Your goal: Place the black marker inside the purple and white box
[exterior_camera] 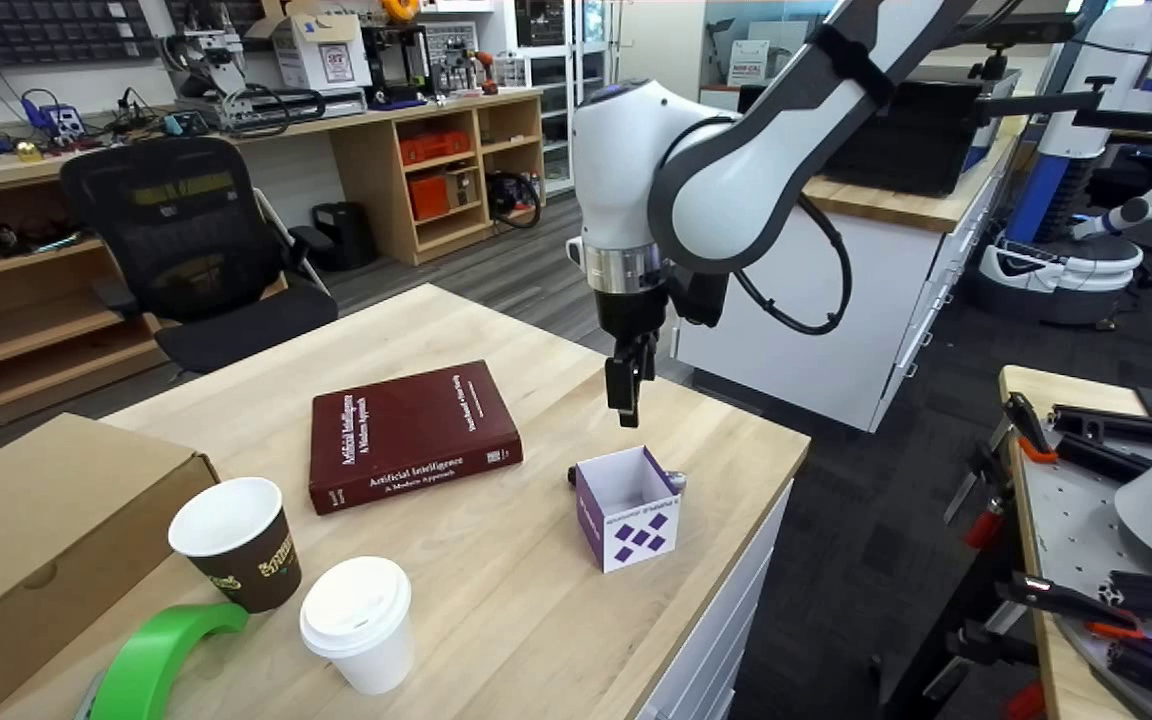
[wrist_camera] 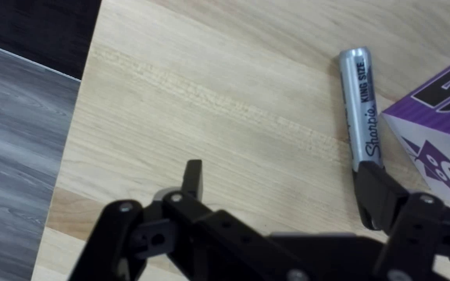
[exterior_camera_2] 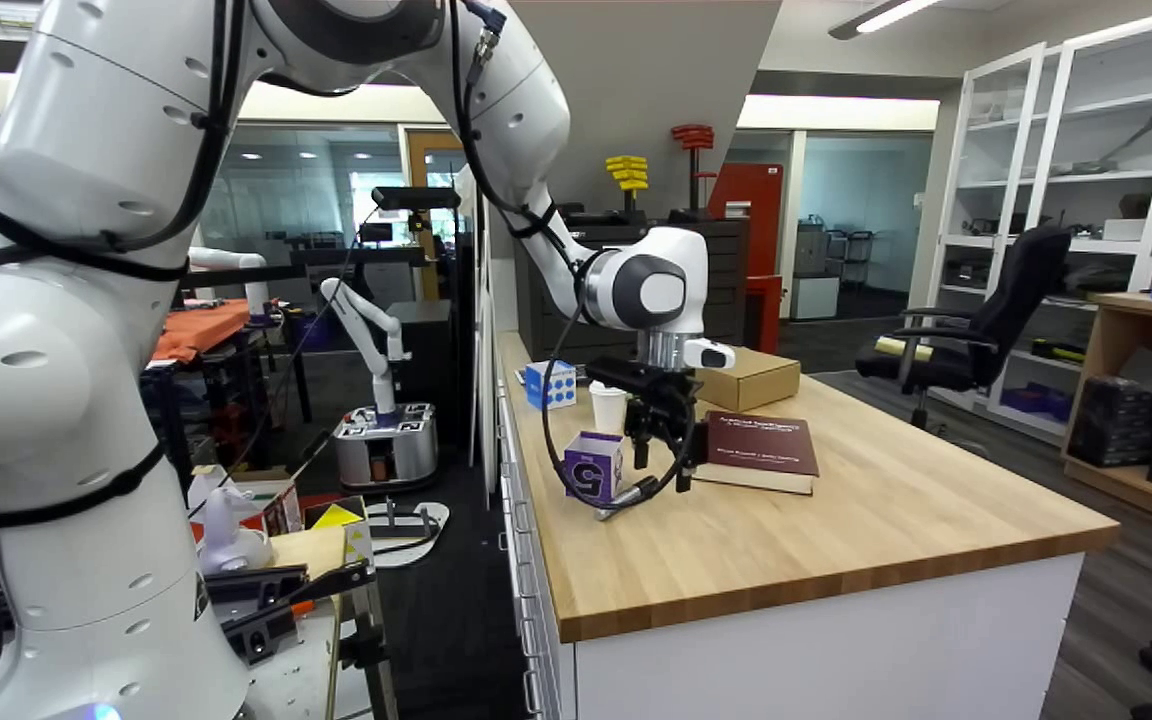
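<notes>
Marker (wrist_camera: 359, 105), silver-barrelled and black-capped, is seen lying on the surface (exterior_camera: 496, 570), just beside the purple and white box (exterior_camera: 636, 530), whose top is open; in the wrist view, part of the cap is hidden by one finger of the end effector (wrist_camera: 281, 175); this is held above the surface, its fingers spread wide apart and nothing gripped; a dark red book (exterior_camera: 406, 430) is placed near the box, and a lidded white cup (exterior_camera: 360, 625) is set well apart.
</notes>
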Tool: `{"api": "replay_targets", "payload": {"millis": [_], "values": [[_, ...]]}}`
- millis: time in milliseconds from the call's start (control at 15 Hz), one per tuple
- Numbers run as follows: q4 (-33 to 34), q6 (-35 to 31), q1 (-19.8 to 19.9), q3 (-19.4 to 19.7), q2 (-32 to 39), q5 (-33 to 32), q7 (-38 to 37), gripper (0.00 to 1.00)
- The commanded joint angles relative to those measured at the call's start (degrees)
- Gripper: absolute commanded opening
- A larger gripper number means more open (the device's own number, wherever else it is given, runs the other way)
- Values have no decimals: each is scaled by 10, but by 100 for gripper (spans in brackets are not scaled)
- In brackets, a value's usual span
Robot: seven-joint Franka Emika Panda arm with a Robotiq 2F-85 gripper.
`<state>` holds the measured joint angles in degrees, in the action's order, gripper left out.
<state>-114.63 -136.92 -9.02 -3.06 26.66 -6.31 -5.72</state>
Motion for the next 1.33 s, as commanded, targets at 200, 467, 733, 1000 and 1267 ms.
{"api": "replay_targets", "payload": {"millis": [200, 467, 733, 1000, 1267], "values": [[-67, -49, 0, -9, -24, 14, -5, 100], [-76, -66, 0, -22, -21, 25, 3, 100], [-71, -72, -2, -39, -17, 32, 14, 100], [-66, -72, -5, -50, -17, 33, 21, 100], [-71, -76, -13, -38, -17, 17, 7, 100]]}}
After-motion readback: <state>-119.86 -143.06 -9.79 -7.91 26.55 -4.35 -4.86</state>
